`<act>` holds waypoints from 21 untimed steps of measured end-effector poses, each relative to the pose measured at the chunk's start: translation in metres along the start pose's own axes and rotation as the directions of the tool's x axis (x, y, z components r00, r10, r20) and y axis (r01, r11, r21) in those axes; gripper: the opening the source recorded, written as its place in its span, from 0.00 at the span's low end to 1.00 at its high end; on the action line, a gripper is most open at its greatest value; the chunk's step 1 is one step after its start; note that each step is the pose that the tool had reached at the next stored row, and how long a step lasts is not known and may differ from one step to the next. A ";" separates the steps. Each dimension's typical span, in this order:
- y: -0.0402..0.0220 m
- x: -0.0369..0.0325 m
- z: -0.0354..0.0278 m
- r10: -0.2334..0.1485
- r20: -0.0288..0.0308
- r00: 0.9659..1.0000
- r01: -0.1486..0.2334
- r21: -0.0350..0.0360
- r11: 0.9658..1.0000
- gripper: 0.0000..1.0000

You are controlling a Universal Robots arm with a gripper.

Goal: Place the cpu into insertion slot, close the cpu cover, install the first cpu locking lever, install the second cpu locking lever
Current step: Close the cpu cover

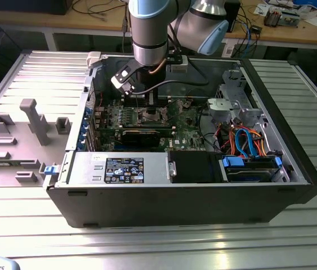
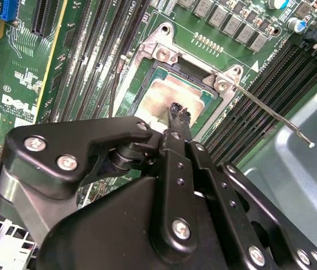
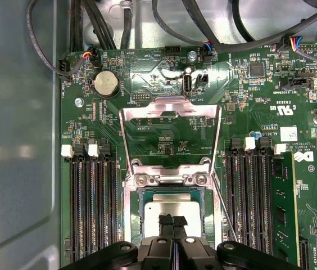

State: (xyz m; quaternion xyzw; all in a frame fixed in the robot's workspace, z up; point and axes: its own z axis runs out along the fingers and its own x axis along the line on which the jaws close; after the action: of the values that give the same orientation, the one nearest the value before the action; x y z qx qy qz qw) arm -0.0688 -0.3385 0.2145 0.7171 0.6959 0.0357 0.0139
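The cpu (image 3: pixel 172 209) lies flat in the insertion slot (image 3: pixel 131 225), its pale metal top facing up; it shows too in the second wrist view (image 2: pixel 167 95). The cpu cover (image 3: pixel 170 111) stands swung open beyond the slot, the green board visible through its cut-out. A thin locking lever (image 2: pixel 271 115) sticks out free beside the slot, seen also in the first wrist view (image 3: pixel 226 216). My gripper (image 3: pixel 172 220) hovers just over the cpu's top with its fingertips (image 2: pixel 179 112) pressed together and nothing between them. In the exterior view the gripper (image 1: pixel 141 107) reaches down into the case over the slot (image 1: pixel 147 116).
Black memory slots (image 3: pixel 91 208) flank the socket on both sides. A long black graphics card (image 1: pixel 141 135) lies near the socket. The open computer case (image 1: pixel 293 146) walls in the board; cables (image 1: pixel 248 140) and drive bays sit at the exterior view's right.
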 end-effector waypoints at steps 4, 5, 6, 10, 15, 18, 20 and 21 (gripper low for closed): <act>0.0001 0.0000 0.0000 0.000 0.000 1.000 0.000 0.000 1.000 0.11; 0.0002 0.0000 0.0000 0.000 0.000 1.000 0.000 0.000 1.000 0.11; 0.0042 0.0002 0.0004 0.000 0.000 1.000 0.000 0.016 1.000 0.11; 0.0064 0.0002 0.0005 0.001 0.001 1.000 -0.001 0.029 1.000 0.11; 0.0066 0.0003 -0.0009 0.001 0.001 1.000 -0.001 0.029 1.000 0.11; 0.0068 0.0003 -0.0037 0.001 0.004 1.000 -0.001 0.029 1.000 0.11; 0.0070 0.0005 -0.0063 0.000 0.010 1.000 0.000 0.029 1.000 0.11; 0.0071 0.0006 -0.0078 0.000 0.013 1.000 0.000 0.029 1.000 0.11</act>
State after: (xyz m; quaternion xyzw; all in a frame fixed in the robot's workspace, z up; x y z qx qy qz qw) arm -0.0622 -0.3384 0.2228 0.7175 0.6962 0.0208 0.0081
